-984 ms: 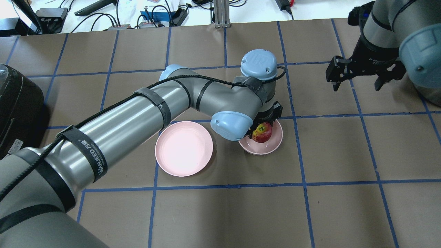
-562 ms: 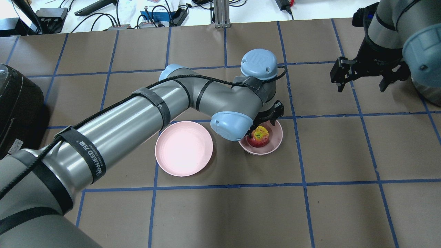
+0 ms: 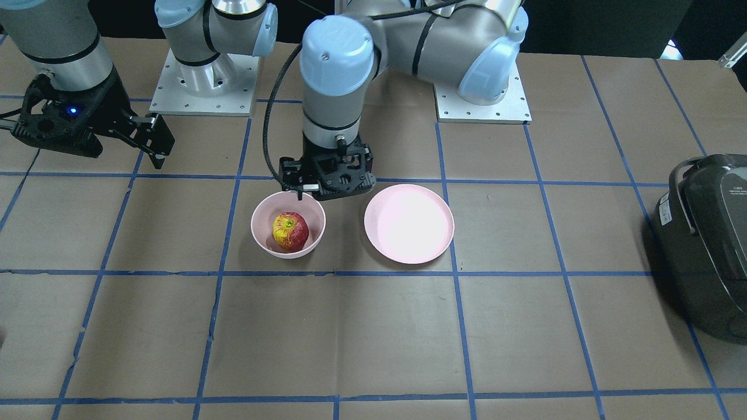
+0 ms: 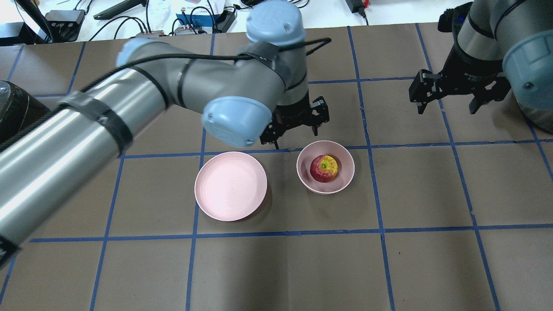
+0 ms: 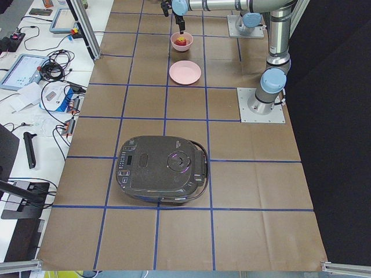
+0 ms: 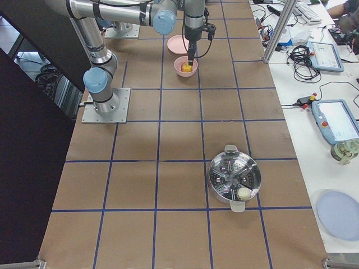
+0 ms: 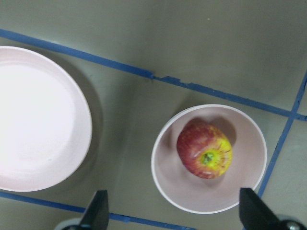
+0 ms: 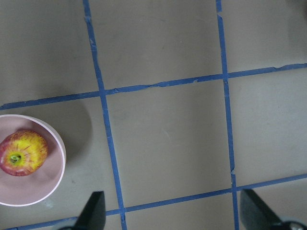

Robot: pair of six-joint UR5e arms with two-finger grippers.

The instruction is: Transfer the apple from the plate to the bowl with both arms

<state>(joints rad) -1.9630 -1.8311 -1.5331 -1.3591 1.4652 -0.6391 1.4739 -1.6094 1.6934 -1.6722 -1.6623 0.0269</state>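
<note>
The apple (image 4: 324, 168) lies in the bowl (image 4: 344, 176), stem dimple up. It also shows in the front view (image 3: 290, 231) and in the left wrist view (image 7: 205, 155). The plate (image 4: 230, 185) is bare, just left of the bowl. My left gripper (image 4: 297, 131) is open and empty. It hovers above the table just beyond the bowl's far-left rim, with its fingertips (image 7: 97, 211) spread wide. My right gripper (image 4: 447, 108) is open and empty, raised to the far right of the bowl. Its wrist view catches the apple (image 8: 23, 152) in the bowl (image 8: 50, 184) at the left edge.
A black rice cooker (image 3: 709, 233) stands at the table end on my left. A metal steamer pot (image 6: 234, 178) stands at the table end on my right. Cables and devices (image 4: 142, 17) lie on the bench beyond the far table edge.
My left gripper has let go of the apple, which now rests in the bowl. The gripper has risen and drawn back off the bowl towards the far left. My right gripper has barely moved.
</note>
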